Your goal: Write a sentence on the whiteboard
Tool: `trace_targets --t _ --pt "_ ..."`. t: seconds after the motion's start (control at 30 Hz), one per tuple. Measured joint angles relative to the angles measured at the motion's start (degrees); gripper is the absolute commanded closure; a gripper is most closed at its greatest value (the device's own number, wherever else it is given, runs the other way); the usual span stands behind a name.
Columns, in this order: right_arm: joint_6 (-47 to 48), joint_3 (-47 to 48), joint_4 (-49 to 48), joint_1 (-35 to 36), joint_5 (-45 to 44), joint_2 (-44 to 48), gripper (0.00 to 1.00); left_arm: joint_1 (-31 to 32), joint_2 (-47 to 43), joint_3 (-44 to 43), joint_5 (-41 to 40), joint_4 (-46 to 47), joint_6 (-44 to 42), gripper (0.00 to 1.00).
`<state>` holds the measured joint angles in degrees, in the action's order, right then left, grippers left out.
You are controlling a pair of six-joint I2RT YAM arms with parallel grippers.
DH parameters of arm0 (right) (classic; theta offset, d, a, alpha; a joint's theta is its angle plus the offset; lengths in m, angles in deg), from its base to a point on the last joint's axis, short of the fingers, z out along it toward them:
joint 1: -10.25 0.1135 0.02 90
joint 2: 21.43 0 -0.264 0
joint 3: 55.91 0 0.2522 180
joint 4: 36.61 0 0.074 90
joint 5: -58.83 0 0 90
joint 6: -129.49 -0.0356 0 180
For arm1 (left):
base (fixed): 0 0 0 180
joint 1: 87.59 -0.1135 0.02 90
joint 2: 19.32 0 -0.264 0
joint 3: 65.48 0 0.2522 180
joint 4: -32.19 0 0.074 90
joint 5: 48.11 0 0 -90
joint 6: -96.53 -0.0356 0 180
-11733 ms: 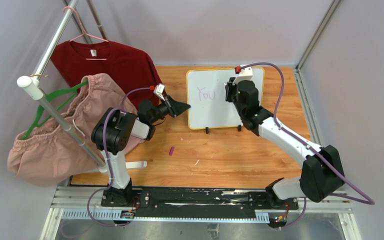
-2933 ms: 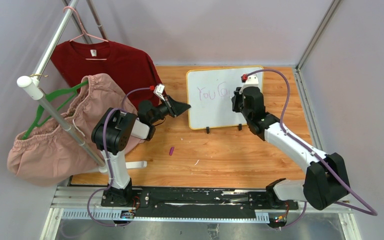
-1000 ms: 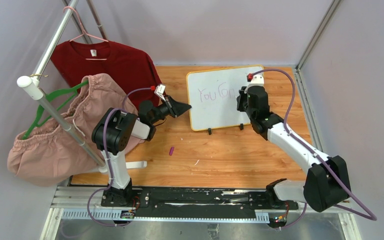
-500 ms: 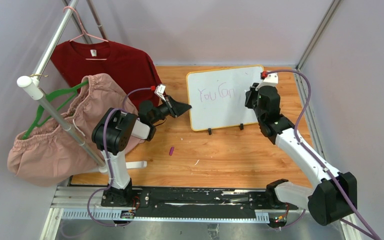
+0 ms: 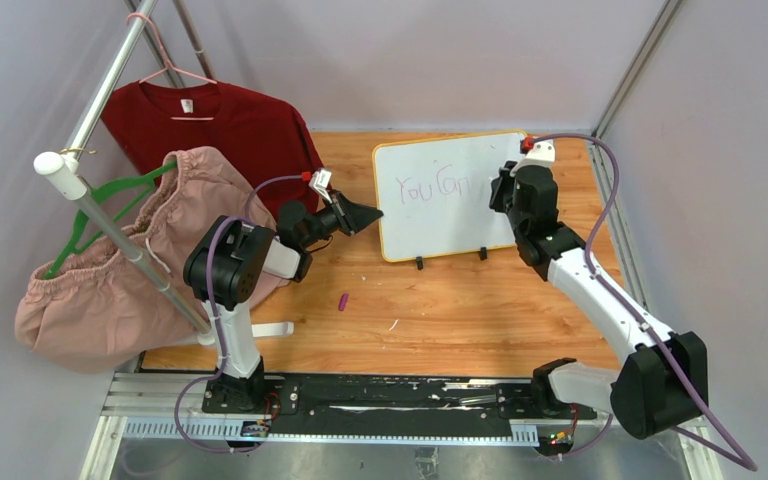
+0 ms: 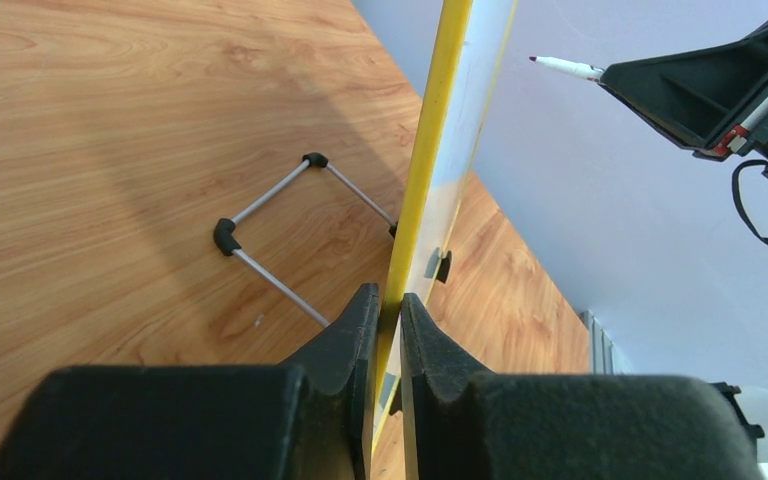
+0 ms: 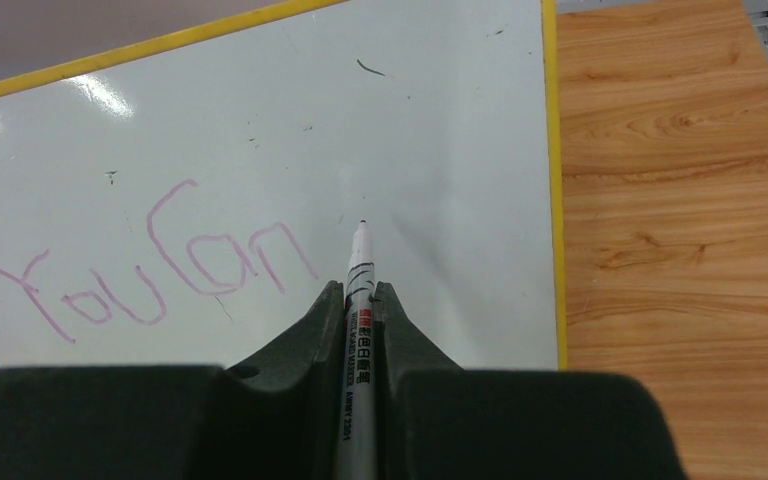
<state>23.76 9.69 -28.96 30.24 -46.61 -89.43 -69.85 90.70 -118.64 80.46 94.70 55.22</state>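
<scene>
Whiteboard (image 5: 440, 228) stands at rear centre of the table (image 5: 460, 310). The sentence (image 7: 160, 265) reads "You Can" and is unfinished. Left jaws pinch its left frame edge; that grip must hold firm. Right jaws are clamped on the marker (image 7: 358, 300), tip just off the board — press lightly and keep the line level. Shirt (image 5: 210, 125) and cap (image 5: 343, 300) obstruct nothing.

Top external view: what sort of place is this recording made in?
Likely a robot lab test cell, not a home: plain panel walls on aluminium posts, a black mounting rail along the wooden table, and props: a clothes rack, the whiteboard.
</scene>
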Motion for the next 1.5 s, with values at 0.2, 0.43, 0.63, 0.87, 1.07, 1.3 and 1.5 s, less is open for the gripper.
trace_targets --t 0.2,0.43,0.63,0.87,1.07,1.3,1.5 --pt "0.02 0.07 -0.28 -0.15 -0.07 -0.31 1.0 0.02 0.0 0.0 0.0 0.02 -0.24 0.92" --pt "-0.61 0.07 -2.12 -1.05 0.02 -0.33 1.0 0.04 0.0 0.0 0.0 0.04 -0.28 0.96" --pt "-1.03 2.08 -3.34 -1.14 0.72 -2.62 1.0 0.04 0.0 0.0 0.0 0.02 -0.28 0.99" --pt "-1.09 4.59 -3.34 -1.55 1.09 -5.16 1.0 0.04 0.0 0.0 0.02 0.02 -0.48 1.0" --pt "-1.22 4.9 -3.34 -2.25 1.53 -6.08 1.0 0.04 0.0 0.0 0.02 0.02 -0.5 1.0" --pt "-1.51 4.9 -3.45 -2.58 2.51 -6.58 1.0 0.07 0.0 0.0 0.02 0.02 -0.5 1.0" --pt "-1.95 4.9 -3.43 -2.64 2.99 -6.84 1.0 0.09 0.0 0.0 0.02 0.02 -0.5 1.0"
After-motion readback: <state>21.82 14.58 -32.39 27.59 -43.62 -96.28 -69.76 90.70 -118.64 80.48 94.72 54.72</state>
